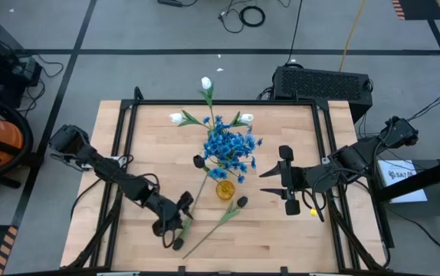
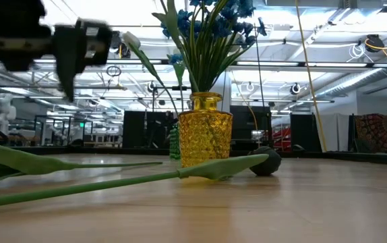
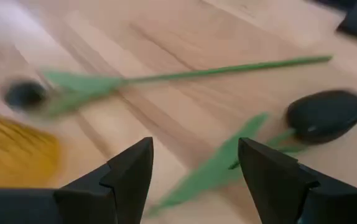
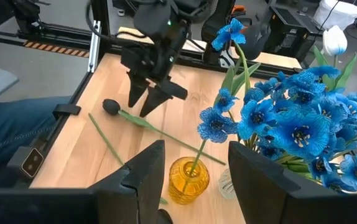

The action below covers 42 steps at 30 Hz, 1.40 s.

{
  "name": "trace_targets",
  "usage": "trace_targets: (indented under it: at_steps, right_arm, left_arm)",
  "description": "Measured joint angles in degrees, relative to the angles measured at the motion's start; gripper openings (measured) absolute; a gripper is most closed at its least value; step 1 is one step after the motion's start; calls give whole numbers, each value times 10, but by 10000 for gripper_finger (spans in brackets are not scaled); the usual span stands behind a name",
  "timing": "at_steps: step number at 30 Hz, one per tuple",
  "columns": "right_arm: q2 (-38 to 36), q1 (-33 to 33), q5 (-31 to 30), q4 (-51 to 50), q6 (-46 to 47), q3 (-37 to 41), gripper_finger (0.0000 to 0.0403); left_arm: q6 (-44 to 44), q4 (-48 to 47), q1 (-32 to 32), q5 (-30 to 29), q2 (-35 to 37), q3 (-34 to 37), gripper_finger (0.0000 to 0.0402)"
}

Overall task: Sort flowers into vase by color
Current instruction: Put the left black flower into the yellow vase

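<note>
Lying diagonally on the table, the dark-bud flower (image 1: 221,217) points bud-first toward the vase; left claw (image 1: 175,227) gapes.

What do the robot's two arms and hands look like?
Both arms are dark, nearly black, built of jointed segments with thin black cables looped along them. The left hand and the right hand each end in two flat, angular black fingers that taper toward the tips. The right arm carries a small yellow piece near its wrist. No lettering can be made out on either.
</note>
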State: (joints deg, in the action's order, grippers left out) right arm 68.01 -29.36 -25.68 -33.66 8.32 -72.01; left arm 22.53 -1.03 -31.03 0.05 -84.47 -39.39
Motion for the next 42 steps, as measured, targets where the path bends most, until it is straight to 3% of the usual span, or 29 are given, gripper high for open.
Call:
trace_targets:
  at_steps: [6, 17, 27, 34, 38, 42]
  right_arm:
    - [0, 0, 2, -25, 0, 0, 169]
    - [0, 0, 3, -50, 0, 0, 169]
    - [0, 0, 3, -46, 0, 0, 169]
    - [0, 0, 4, -42, 16, 0, 169]
    - [0, 0, 5, -42, 13, 0, 169]
    - [0, 0, 5, -43, 11, 0, 169]
  left_arm:
    - [178, -76, 19, -20, -15, -41, 242]
    - [318, -163, 37, -3, -109, -101, 200]
    - [378, -190, 36, -31, -151, -126, 147]
    - [378, -187, 35, -43, -165, -126, 71]
    - [331, -172, 35, -47, -159, -124, 20]
    - [304, -163, 36, -53, -150, -123, 10]
